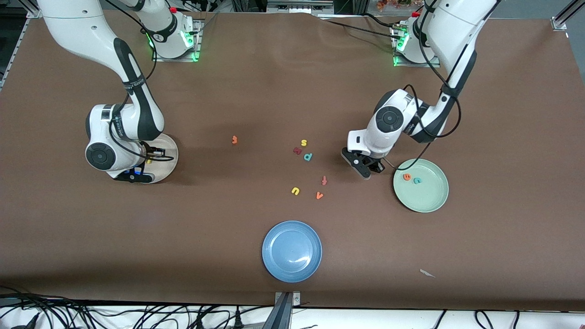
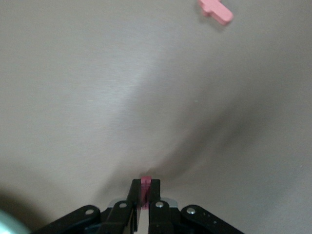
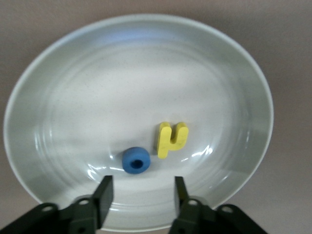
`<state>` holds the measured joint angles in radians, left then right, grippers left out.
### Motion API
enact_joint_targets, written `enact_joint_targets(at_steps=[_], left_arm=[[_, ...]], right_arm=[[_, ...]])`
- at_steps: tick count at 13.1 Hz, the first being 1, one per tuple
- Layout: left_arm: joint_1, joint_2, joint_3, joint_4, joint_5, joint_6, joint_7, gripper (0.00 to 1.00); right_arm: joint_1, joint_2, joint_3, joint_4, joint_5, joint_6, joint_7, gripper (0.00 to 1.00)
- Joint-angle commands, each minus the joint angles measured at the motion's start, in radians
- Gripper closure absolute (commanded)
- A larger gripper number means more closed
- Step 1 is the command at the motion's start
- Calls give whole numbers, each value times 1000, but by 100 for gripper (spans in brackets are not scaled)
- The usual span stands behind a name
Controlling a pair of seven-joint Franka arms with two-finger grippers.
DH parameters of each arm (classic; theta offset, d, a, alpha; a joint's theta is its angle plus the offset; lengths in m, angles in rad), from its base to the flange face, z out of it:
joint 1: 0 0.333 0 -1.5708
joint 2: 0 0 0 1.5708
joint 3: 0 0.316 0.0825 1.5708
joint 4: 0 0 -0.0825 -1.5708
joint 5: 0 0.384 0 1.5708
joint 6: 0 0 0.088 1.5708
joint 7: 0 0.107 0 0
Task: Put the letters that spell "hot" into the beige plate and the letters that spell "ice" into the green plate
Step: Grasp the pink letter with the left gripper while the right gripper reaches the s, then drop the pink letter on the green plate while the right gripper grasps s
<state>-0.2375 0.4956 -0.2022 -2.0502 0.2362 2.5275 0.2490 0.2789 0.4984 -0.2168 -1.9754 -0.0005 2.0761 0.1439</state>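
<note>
A: Where was the left tool (image 2: 145,195)?

B: Down at the table (image 1: 502,114), pressed together on the dark red bar (image 2: 145,181); bar edge-on in the pinch, long axis hard to tell.

A: And the green plate (image 1: 434,201)?

B: Just beside it, toward the left arm's end; orange e (image 1: 406,176) and teal c (image 1: 417,181) lay in it; bare table between, so prob. a short lift over the rim.

A: Right tool (image 3: 141,195)?

B: Spread, over the beige plate (image 3: 234,87); blue o (image 3: 135,160) and yellow h (image 3: 170,139) inside, side by side; orange t (image 1: 234,140) lay on the table, apart from the plate toward the middle, w/ open room around it; right arm nearer.
</note>
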Motion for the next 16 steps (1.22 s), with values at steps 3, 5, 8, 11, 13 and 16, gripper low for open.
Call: enact_joint_targets(at_steps=[3, 5, 8, 11, 13, 16], left_arm=[[121, -57, 7, 25, 17, -64, 220, 100], [127, -52, 65, 50, 18, -64, 313, 100], [125, -13, 125, 76, 12, -50, 366, 100], [125, 24, 126, 114, 12, -46, 354, 100], [124, 26, 126, 128, 2, -46, 352, 6], [125, -9, 126, 153, -9, -61, 355, 0]], right_arm=[[11, -106, 101, 6, 42, -44, 110, 2], [11, -107, 201, 20, 47, -25, 163, 2], [11, -98, 318, 20, 47, 19, 213, 7], [29, -75, 369, -2, 47, 85, 307, 10], [63, -61, 379, -35, 47, 163, 336, 10], [91, -38, 379, -114, 47, 323, 338, 10]])
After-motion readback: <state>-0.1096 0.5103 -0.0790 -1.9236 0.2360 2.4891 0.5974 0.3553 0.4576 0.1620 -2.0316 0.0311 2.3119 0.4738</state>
